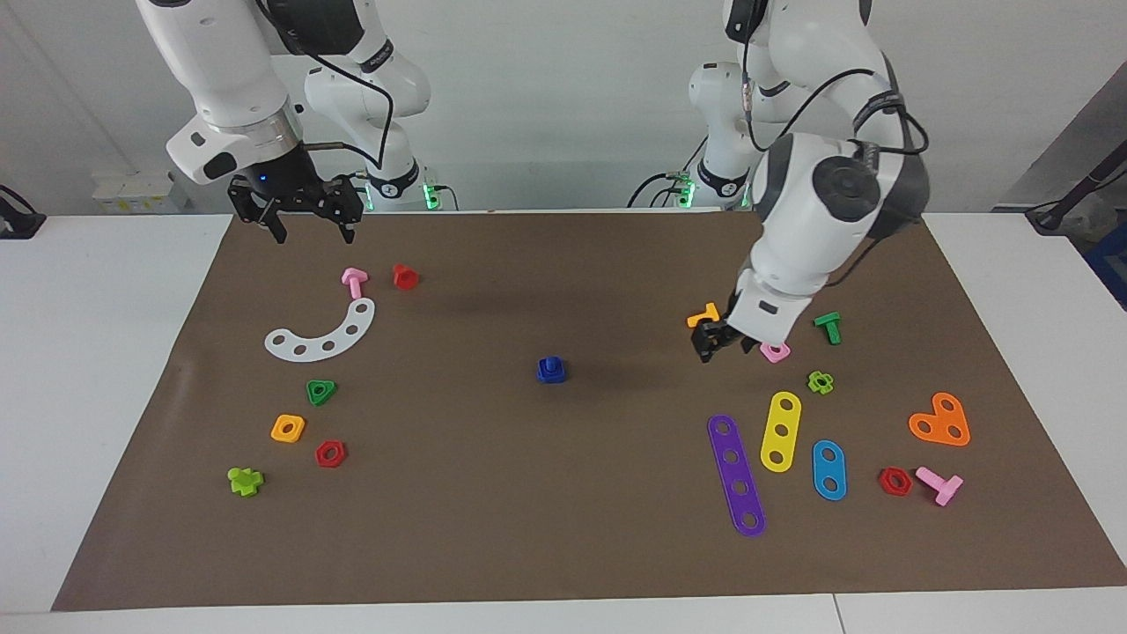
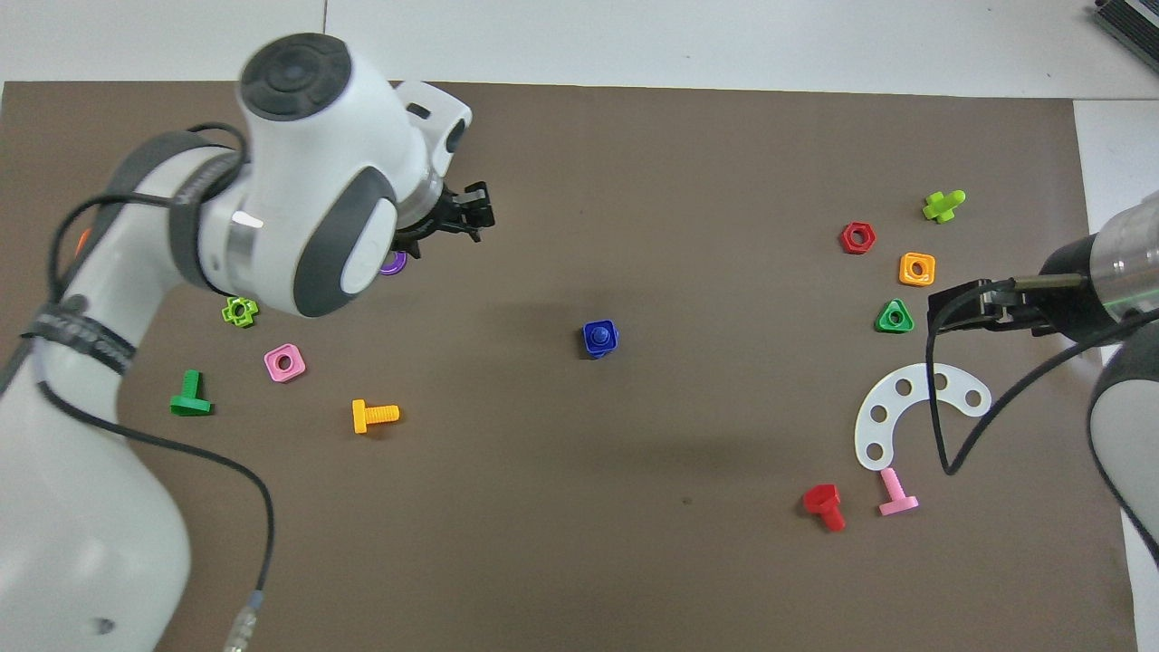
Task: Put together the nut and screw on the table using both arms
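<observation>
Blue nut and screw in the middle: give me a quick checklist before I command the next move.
1. Nut and screw joined, screw stem up through nut, on the table: ok.
2. Assembly free of both grippers: ok.
3. Left gripper holds nothing, raised near the orange bolt: ok.
4. Left jaws state: part open.
5. Right gripper open, waiting above the table edge near the pink bolt: ok.
6. Screw fully threaded: cannot tell.

Nut (image 1: 551, 373) on screw (image 1: 550, 363) (mid-table (image 1: 563, 546)), other parts toward both ends.
</observation>
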You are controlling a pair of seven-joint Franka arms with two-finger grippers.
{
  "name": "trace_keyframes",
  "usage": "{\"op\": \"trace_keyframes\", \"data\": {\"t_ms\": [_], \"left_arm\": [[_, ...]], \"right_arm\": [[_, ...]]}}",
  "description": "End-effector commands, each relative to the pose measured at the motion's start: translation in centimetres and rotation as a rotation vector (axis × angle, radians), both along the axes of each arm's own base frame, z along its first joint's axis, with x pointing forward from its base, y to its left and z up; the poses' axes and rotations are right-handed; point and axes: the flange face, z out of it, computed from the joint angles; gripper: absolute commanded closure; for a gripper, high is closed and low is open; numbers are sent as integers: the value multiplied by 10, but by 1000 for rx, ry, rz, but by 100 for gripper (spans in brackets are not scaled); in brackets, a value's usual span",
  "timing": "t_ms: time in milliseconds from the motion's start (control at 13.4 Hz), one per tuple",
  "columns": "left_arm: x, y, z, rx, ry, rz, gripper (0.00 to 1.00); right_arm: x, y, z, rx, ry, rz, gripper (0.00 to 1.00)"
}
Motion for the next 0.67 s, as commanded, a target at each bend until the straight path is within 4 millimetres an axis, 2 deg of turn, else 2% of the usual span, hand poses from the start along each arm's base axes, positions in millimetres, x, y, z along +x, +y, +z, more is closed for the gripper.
{"op": "trace_keyframes", "data": {"t_ms": [0,149,298,447,596], "left_arm": [[-44,61,-5,6,60,-60,27],[-63,92,-1,22,71,-54,27],[-85,103,1,82,69,-77,27],[-85,118,19,78,26,-51,25],[-74,119,56,72,-61,-43,18]], "right_arm": [[-7,-1,0,-8,-17,15,0],[-8,-1,0,-10,-14,15,0],[-8,0,1,-15,-14,17,0],[-7,0,3,-21,-21,11,0],[-7,0,4,-20,-27,11,0]]}}
